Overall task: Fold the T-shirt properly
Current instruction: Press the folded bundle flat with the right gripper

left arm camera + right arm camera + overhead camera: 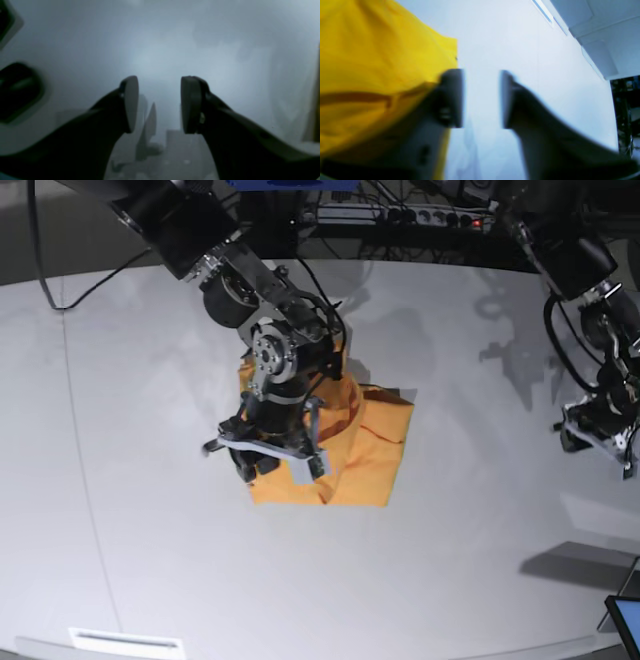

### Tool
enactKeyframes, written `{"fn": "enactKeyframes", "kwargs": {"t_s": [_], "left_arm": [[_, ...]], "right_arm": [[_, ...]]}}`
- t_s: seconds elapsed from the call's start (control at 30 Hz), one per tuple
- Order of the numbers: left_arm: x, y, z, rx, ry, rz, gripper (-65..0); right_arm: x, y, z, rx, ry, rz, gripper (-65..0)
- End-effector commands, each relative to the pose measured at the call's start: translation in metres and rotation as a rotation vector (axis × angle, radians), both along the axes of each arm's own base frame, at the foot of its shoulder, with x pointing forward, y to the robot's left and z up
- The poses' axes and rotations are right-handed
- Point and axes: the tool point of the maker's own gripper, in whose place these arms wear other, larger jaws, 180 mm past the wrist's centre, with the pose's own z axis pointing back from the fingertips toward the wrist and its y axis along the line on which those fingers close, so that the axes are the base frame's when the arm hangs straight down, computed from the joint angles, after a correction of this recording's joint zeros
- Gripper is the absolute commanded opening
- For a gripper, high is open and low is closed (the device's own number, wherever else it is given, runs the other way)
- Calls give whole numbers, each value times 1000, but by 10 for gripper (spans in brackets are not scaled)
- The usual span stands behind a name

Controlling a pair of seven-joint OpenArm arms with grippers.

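My base camera looks down from high in front on the whole table. Each wrist camera peers close along my fingers; right wrist and base views share the T-shirt.

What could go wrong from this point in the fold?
1. The right tool hangs part open well above the T-shirt's edge; coming down, a finger may snag the edge and drag the fold open.
2. The shirt looks creased and uneven, so the folded shape may stay untidy.
3. The left tool hangs apart, open, unable to pin the cloth.
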Motion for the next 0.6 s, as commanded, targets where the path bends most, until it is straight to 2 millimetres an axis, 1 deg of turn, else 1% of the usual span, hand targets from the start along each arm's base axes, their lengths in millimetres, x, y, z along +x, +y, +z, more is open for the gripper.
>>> {"fn": "enactKeyframes", "kwargs": {"t_s": [0.0, 0.03, 0.07, 0.13, 0.17, 0.23, 0.33, 0.5, 0.57], "left_arm": [[4, 12, 23, 54, -50, -3, -386], [0, 15, 23, 69, -39, -5, -400], [-6, 17, 22, 85, -24, -7, -423], [-14, 19, 19, 102, -4, -12, -452], [-17, 19, 17, 107, 4, -15, -459], [-24, 21, 14, 119, 25, -18, -460], [-29, 21, 8, 118, 45, -20, -462], [-30, 18, 4, 111, 52, -25, -470], [-28, 11, 0, 110, 64, -48, -472]], "right_arm": [[10, 7, 26, 27, -87, 12, -579], [9, 6, 28, 32, -90, 11, -630], [9, 6, 29, 37, -93, 10, -650], [7, 6, 28, 37, -83, 6, -640], [7, 7, 28, 39, -80, 6, -647], [3, 7, 22, 38, -65, 6, -650], [-4, 13, 16, 56, -42, 9, -650], [-10, 17, 8, 76, -13, 14, -650], [-11, 20, 3, 106, 12, 16, -650]]}}
